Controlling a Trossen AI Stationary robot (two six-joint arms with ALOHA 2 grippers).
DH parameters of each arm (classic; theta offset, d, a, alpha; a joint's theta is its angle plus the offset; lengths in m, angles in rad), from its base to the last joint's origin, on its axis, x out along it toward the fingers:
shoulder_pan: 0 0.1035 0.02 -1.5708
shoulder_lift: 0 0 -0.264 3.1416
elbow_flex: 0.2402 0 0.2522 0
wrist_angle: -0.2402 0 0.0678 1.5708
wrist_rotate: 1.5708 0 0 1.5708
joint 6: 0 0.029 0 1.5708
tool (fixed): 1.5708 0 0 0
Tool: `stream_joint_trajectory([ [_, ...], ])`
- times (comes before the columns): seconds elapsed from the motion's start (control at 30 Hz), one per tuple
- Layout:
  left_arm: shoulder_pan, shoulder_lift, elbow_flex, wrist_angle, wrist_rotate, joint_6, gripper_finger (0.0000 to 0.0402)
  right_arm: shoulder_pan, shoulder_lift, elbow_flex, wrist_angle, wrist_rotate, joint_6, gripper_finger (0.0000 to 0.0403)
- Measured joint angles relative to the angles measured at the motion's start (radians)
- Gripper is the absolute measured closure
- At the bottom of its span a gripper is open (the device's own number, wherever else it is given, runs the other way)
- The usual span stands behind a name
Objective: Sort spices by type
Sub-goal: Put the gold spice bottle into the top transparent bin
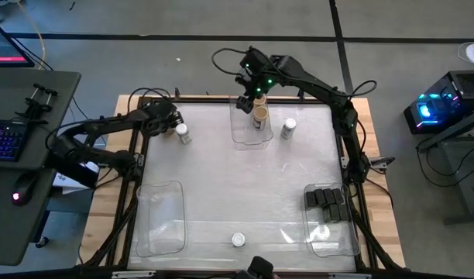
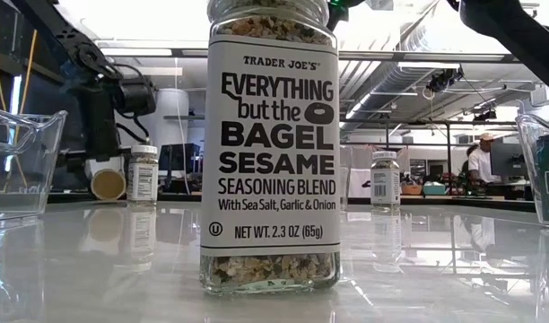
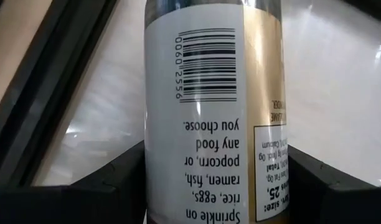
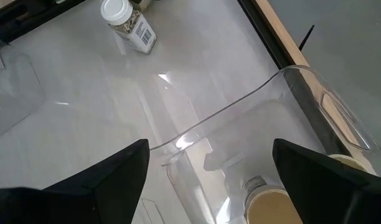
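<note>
A white-lidded spice jar [image 1: 183, 133] [image 3: 203, 106] stands on the table at the far left, and my left gripper [image 1: 173, 124] [image 3: 215, 180] is shut on a tan-lidded jar just left of it. My right gripper [image 1: 251, 99] [image 4: 209, 186] hangs open above the clear bin [image 1: 241, 133] at the far middle. A tan-lidded jar [image 1: 259, 116] [image 4: 268, 205] stands in that bin. Another white-lidded jar [image 1: 289, 128] stands just right of the bin. A third white-lidded jar [image 1: 238, 239] [image 2: 270, 144] stands near the front edge. My left gripper has the jar's labelled wall [image 3: 154, 163] between its two fingers [image 3: 116, 183], one on each side, on the label's upper part. No gap shows between fingers and jar. The fingers slant down from above and from the table's left. The jar lies on its side on the table.
Black boxes [image 1: 326, 203] fill a clear bin [image 1: 334, 240] at the near right. Another clear bin [image 1: 159, 217] lies at the near left. A dark frame [image 1: 136, 167] borders the table. A person [image 2: 479, 161] stands in the room beyond.
</note>
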Motion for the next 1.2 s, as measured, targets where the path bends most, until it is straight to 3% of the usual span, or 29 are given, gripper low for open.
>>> stream_joint_trajectory([
  [0.23, 0.000, -0.169, 0.063, -0.037, -0.010, 0.167, 0.0159, -0.006, 0.000, 0.004, 0.014, 0.010, 0.015, 0.0066],
  [0.5, -0.068, -0.364, 0.298, -0.068, 0.067, 0.585, 0.0159, -0.034, -0.022, 0.030, 0.068, -0.015, -0.007, 0.0066],
  [0.77, -0.338, -0.294, 0.524, -0.312, 0.094, 1.079, 0.0159, -0.008, -0.025, 0.029, 0.115, -0.293, 0.017, 0.0066],
  [0.9, -0.489, -0.232, 0.550, -0.279, -0.061, 1.241, 0.0159, 0.025, -0.025, 0.029, 0.182, -0.369, 0.049, 0.0066],
  [1.03, -0.600, -0.161, 0.565, -0.186, -0.232, 1.389, 0.0159, 0.052, -0.026, 0.029, 0.256, -0.377, 0.069, 0.0066],
  [1.2, -0.681, -0.091, 0.591, -0.082, -0.322, 1.511, 0.0159, 0.056, -0.028, 0.029, 0.302, -0.373, 0.134, 0.0066],
])
